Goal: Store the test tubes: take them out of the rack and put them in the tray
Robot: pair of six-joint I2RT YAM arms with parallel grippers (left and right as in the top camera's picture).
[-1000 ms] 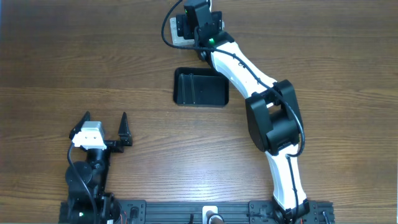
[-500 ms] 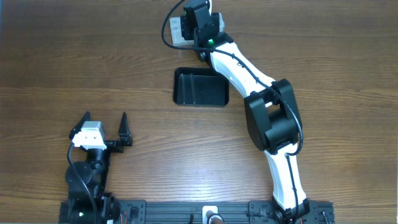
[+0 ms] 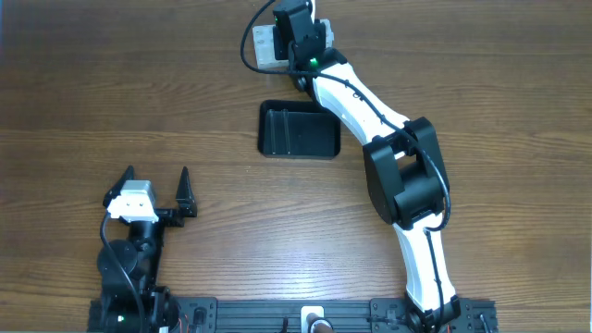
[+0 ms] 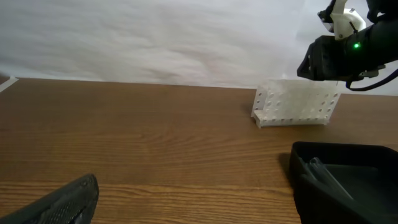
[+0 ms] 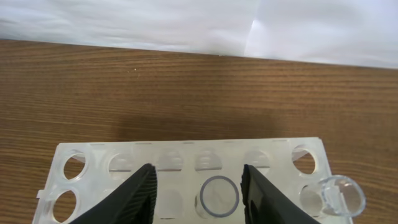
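Note:
A clear plastic rack [image 5: 186, 163] stands at the table's far side, also seen as the rack [image 3: 264, 42] from above and the rack [image 4: 297, 104] in the left wrist view. My right gripper [image 5: 199, 193] hovers over it, closing, its fingers on either side of an upright test tube [image 5: 219, 196]. Another tube [image 5: 339, 196] stands in a corner hole. The black tray [image 3: 298, 131] lies just in front of the rack, and a clear tube [image 4: 322, 175] lies inside it. My left gripper [image 3: 155, 180] stands open near its base, holding nothing.
White sheeting [image 4: 155, 37] backs the far table edge behind the rack. The right arm [image 3: 370, 111] stretches diagonally past the tray's right side. Bare wood [image 3: 111, 92] spans the left half of the table.
The right gripper has shifted slightly farther over the rack. The left arm has not moved.

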